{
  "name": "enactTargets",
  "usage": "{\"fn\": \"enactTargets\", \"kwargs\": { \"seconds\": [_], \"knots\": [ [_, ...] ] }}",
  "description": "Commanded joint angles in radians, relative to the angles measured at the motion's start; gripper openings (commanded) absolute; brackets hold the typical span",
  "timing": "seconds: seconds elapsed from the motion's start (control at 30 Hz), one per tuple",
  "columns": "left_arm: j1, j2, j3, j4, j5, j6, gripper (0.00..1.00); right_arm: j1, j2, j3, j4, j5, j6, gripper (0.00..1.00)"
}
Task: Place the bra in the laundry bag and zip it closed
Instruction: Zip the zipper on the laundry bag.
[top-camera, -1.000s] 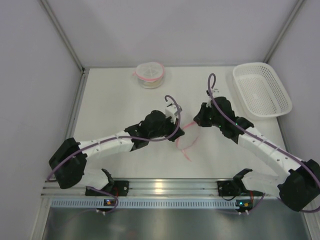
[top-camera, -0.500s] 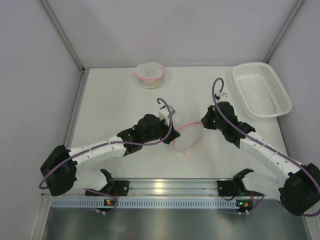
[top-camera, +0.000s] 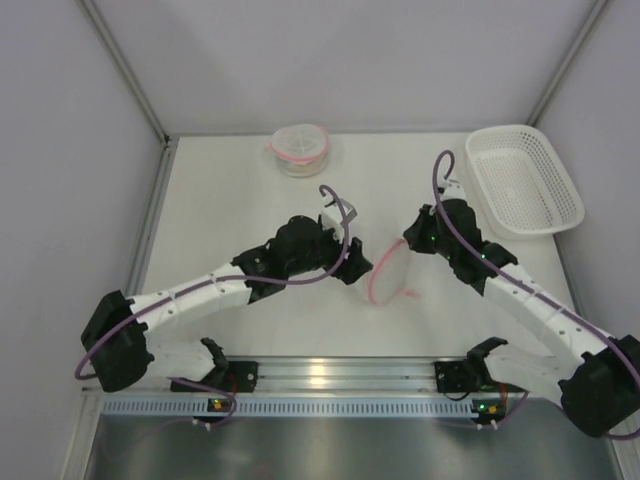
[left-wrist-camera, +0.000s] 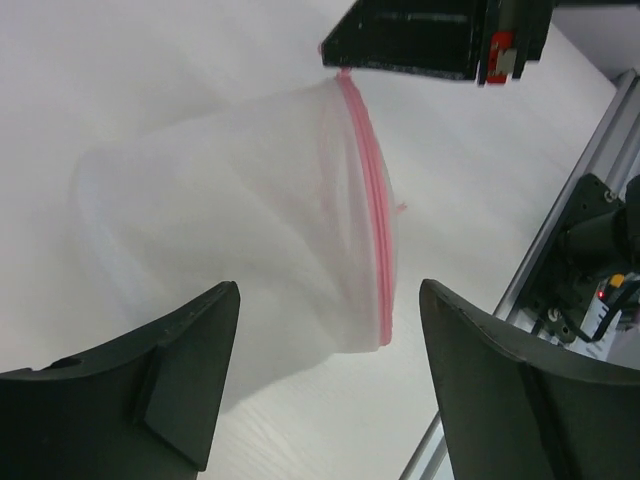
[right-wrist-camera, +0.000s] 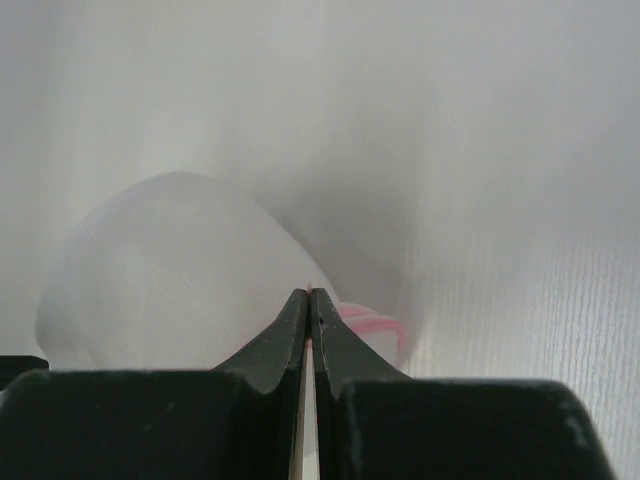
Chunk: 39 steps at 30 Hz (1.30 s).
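The laundry bag is white mesh with a pink zipper edge. It hangs at mid-table from my right gripper, which is shut on the pink rim. My left gripper stands open just left of the bag and holds nothing. In the left wrist view the bag sags between and beyond the spread fingers. The right gripper pinches the bag's top there. The bra, a pale folded round shape with pink trim, lies at the back of the table, far from both grippers.
A white plastic basket sits at the back right. The metal rail runs along the near table edge. Grey walls close in the left, back and right sides.
My left gripper has opened and let go of the bag. The bag's mouth, spread round half a second ago, now hangs narrow from the right gripper alone.
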Motion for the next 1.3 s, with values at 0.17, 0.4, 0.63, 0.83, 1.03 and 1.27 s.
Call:
{"fn": "enactTargets", "kwargs": {
  "seconds": [0.17, 0.4, 0.63, 0.83, 1.03, 1.27],
  "knots": [
    [-0.001, 0.131, 0.306, -0.028, -0.023, 0.066, 0.8, 0.01, -0.08, 0.056, 0.025, 0.019, 0.088, 0.0],
    [-0.013, 0.265, 0.373, -0.028, 0.028, -0.021, 0.77, 0.035, -0.088, 0.093, -0.021, 0.067, 0.108, 0.0],
    [-0.032, 0.283, 0.404, -0.1, -0.066, -0.073, 0.76, 0.055, -0.077, 0.131, -0.045, 0.125, 0.096, 0.0],
    [-0.032, 0.201, 0.363, -0.145, -0.121, -0.096, 0.75, 0.062, -0.057, 0.183, -0.117, 0.192, 0.056, 0.0],
    [-0.033, 0.174, 0.424, -0.145, -0.071, -0.081, 0.78, 0.104, -0.027, 0.298, -0.199, 0.284, 0.018, 0.0],
    [-0.064, 0.217, 0.42, -0.102, -0.06, -0.105, 0.77, 0.16, -0.011, 0.338, -0.242, 0.324, 0.067, 0.0]
  ]
}}
